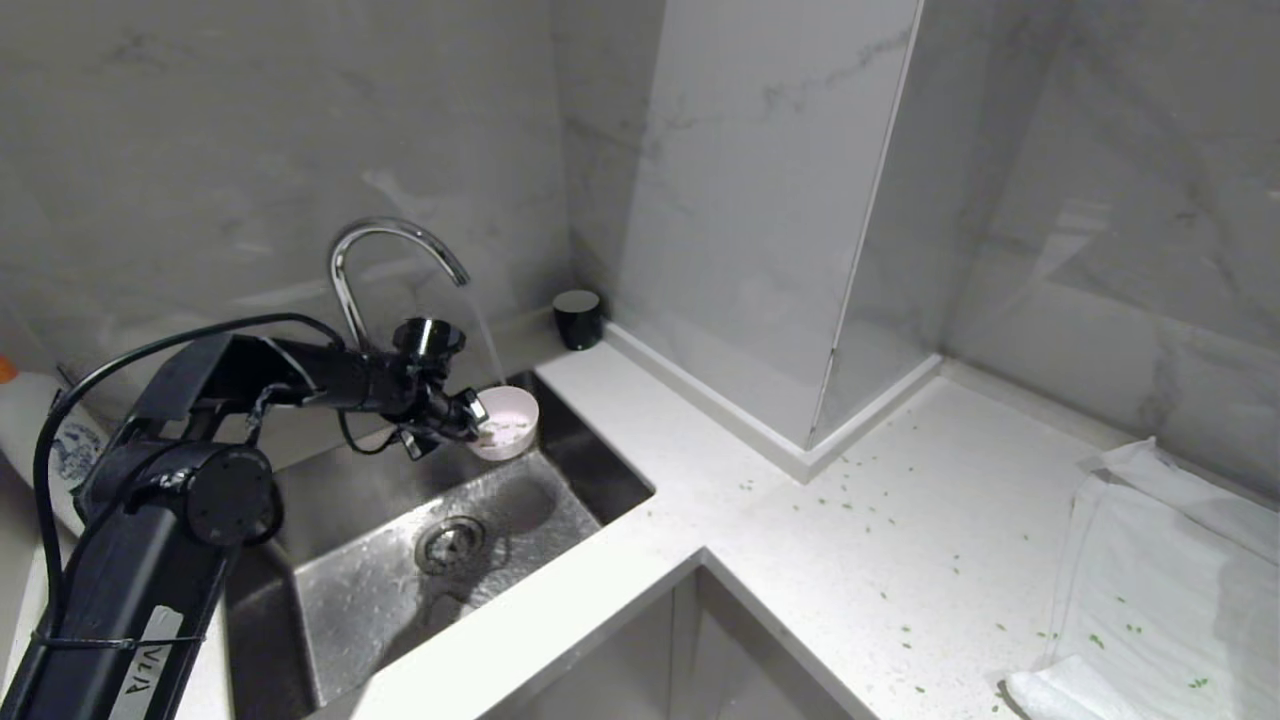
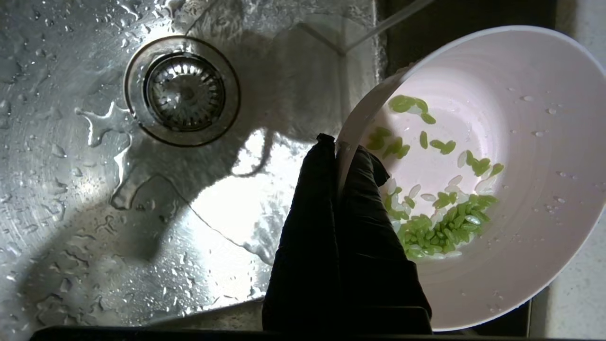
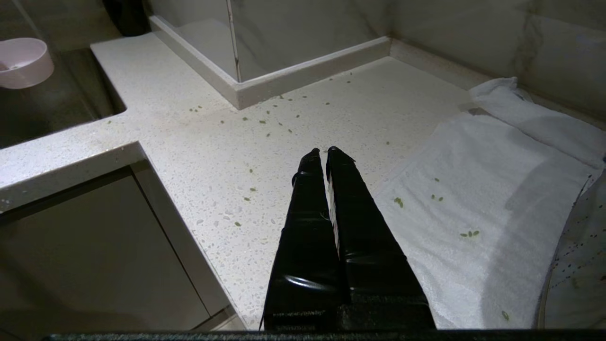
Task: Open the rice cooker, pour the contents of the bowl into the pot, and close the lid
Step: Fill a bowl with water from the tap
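My left gripper [image 1: 478, 415] is shut on the rim of the pale pink bowl [image 1: 510, 422] and holds it tilted over the back right corner of the sink [image 1: 380, 590]. A thin stream of water [image 1: 488, 340] runs from the faucet [image 1: 385, 240] down toward the bowl. In the left wrist view the fingers [image 2: 307, 213] pinch the bowl [image 2: 521, 142] wall, one inside and one outside. The contents [image 2: 440, 227], wet green and whitish grains, lie in its lower part. My right gripper [image 3: 321, 150] hangs shut and empty over the counter. The rice cooker, its pot and its lid are out of view.
The steel sink is wet, with a round drain [image 1: 449, 543] in its floor. A black cup [image 1: 578, 318] stands at the back corner of the counter. Green bits [image 1: 850, 490] are scattered over the white counter. A white towel [image 1: 1170, 560] lies at the right. A white bottle [image 1: 30, 420] stands far left.
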